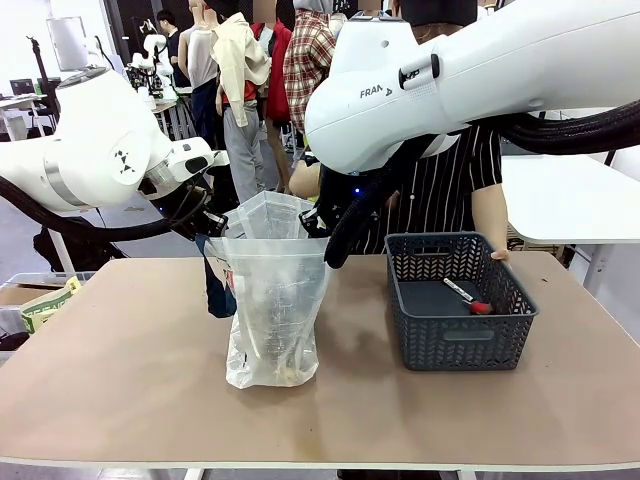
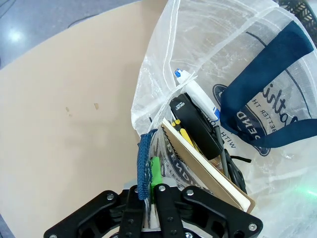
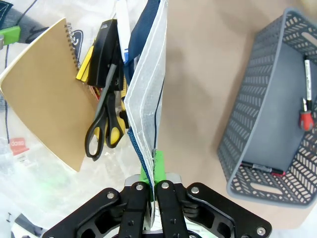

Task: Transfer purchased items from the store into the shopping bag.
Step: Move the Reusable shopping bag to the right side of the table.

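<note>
Both my left gripper and right gripper are clamped tight on opposite rims of the shopping bag, spreading it mid-table, so I judge loading underway; next, the red-handled stick in the basket must go in while I hold steady.

Setting: we log a robotics lab; white left arm, right arm over brown table, white table behind.
</note>
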Available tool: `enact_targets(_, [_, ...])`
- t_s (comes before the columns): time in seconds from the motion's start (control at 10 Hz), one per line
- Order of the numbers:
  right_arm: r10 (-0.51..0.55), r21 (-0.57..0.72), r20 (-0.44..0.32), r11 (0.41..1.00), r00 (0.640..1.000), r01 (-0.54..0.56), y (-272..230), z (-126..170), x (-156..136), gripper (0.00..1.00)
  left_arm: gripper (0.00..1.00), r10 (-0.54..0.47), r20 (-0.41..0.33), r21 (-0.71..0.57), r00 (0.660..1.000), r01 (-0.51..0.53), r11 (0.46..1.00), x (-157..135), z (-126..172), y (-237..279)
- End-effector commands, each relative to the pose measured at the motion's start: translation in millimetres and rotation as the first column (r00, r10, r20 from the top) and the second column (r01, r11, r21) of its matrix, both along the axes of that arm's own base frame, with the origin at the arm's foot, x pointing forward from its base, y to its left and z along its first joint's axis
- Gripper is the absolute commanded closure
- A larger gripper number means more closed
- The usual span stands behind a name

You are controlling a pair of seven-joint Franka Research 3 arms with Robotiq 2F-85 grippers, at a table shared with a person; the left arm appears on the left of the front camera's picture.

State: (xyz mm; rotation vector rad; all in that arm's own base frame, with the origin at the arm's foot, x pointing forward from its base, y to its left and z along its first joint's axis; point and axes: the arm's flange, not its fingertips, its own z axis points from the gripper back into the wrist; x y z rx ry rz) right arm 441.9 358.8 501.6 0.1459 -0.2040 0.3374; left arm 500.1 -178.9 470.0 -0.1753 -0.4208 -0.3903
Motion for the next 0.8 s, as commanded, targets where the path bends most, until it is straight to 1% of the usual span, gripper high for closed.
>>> enact_targets(0.0, [0.0,-0.004,0.002,1.0,1.0,0.0,-1.2,-0.6,-0.1,1.0,1.0,0.002,0.001,0.0,1.0,-0.002,1.0,0.3,0.4,1.1])
enact_targets(0.7, [0.0,-0.004,0.002,1.0,1.0,0.0,-1.2,-0.6,-0.1,1.0,1.0,0.002,0.001,0.0,1.0,-0.002,1.0,0.3,0.4,1.1])
